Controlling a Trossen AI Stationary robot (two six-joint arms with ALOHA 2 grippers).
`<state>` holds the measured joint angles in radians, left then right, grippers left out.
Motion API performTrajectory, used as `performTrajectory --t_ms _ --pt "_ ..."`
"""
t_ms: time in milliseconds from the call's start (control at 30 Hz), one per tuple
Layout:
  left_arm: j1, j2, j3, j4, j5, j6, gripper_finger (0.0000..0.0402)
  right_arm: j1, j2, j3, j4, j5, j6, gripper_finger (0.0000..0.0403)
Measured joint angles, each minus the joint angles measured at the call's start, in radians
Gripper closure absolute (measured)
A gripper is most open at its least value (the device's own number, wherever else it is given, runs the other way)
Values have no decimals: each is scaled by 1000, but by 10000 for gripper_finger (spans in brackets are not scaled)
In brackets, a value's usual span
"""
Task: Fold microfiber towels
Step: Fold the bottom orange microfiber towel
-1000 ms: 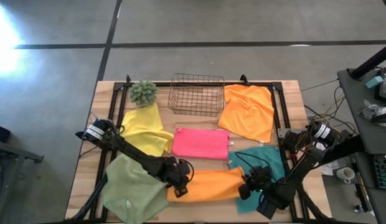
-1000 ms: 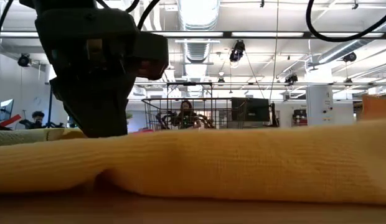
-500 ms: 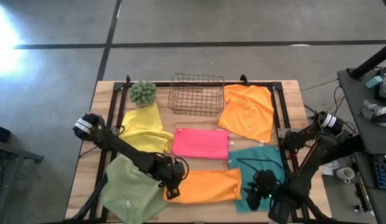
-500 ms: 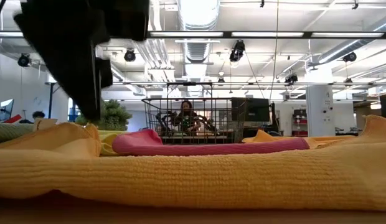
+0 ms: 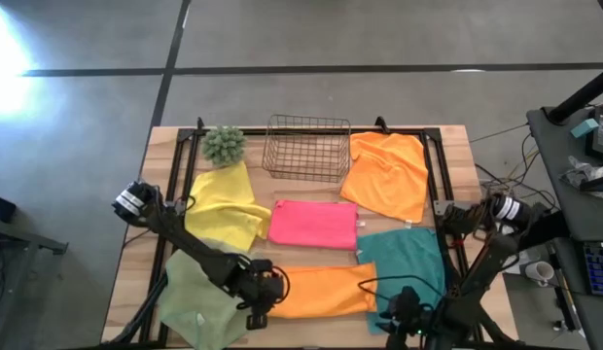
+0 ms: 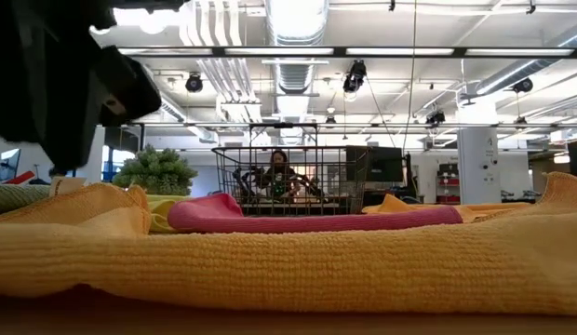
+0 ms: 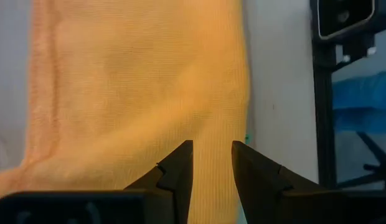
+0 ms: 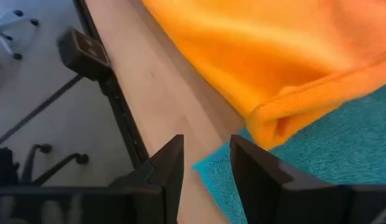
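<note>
while four cloths lie unfolded, two are judged folded: flat pink microfiber towel [image 5: 314, 223] at table centre, long orange microfiber towel [image 5: 319, 290] at the near edge. left gripper [image 7: 211, 155] and right gripper [image 8: 205, 152] are seen narrowly parted, empty, only in wrist views. teal towel [image 8: 317, 155] underlap: right wrist and high views.

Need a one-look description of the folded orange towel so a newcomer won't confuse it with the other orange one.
Start at the copper wire basket at the table's far edge and come straight toward the near edge, past the pink towel. The folded orange towel is the long narrow strip there, between the left gripper and the teal towel. The other orange towel lies spread wide beside the basket.
</note>
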<state>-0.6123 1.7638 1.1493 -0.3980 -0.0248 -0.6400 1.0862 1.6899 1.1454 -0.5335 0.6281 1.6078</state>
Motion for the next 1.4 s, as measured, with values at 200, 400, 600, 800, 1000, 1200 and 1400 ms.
performTrajectory --t_ms 200,400,600,800,1000,1200,1400 --pt "-7 31 0 -3 34 100 307 -7 56 31 -8 0 33 275" --pt "-18 45 2 -3 42 120 307 -6 77 66 -22 -7 -82 262" --pt "-22 92 2 -3 39 130 307 -12 89 63 -122 -51 -32 269" --pt "-22 100 2 -4 16 127 307 -19 89 58 -154 -39 -27 273" --pt "-22 108 2 -3 -11 128 307 -48 112 44 -150 -23 -28 276" --pt "-22 117 2 -2 -13 123 307 -57 144 58 -106 -25 -8 282" --pt "-22 117 2 -3 -14 122 307 -67 180 57 -126 -34 60 283"
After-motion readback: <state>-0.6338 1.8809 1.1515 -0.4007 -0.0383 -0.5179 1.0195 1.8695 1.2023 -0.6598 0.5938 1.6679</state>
